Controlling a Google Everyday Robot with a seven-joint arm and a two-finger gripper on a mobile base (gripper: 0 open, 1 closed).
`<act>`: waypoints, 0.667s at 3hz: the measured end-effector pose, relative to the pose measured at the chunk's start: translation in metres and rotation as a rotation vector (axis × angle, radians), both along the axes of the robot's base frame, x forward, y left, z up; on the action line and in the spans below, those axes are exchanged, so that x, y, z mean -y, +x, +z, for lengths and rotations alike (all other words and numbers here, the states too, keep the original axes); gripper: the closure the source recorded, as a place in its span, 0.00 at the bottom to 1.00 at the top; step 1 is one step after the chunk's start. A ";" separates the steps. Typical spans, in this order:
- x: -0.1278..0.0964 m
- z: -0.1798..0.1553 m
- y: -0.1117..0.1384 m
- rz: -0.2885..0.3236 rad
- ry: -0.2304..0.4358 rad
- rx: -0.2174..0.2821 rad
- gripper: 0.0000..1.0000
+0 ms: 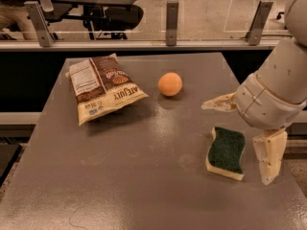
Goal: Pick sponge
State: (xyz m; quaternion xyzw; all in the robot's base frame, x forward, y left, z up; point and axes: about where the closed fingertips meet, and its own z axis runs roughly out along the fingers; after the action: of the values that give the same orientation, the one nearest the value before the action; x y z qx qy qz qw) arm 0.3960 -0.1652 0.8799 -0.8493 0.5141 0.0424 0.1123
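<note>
A grey table (144, 176) stands before a glass barrier, with a snack bag (103, 87) at its far left and an orange ball (170, 84) just right of it. The sponge (226, 150) lies flat, green side up, near the right edge. The gripper (236, 143) hangs there, spread wide and holding nothing, one finger beyond the sponge's far end and one just right of it.

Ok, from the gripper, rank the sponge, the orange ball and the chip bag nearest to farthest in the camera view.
The gripper is at the right, jaws open on either side of the sponge.
1. Sponge: front right, next to the gripper.
2. Ball: farther back, near the middle.
3. Bag: back left.
</note>
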 end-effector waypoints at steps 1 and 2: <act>-0.006 -0.016 -0.006 0.100 -0.018 0.010 0.00; -0.009 -0.029 -0.006 0.159 -0.041 0.023 0.00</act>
State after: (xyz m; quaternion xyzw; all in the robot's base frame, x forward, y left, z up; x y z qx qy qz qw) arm 0.3902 -0.1558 0.8514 -0.8900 0.4444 0.0309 0.0970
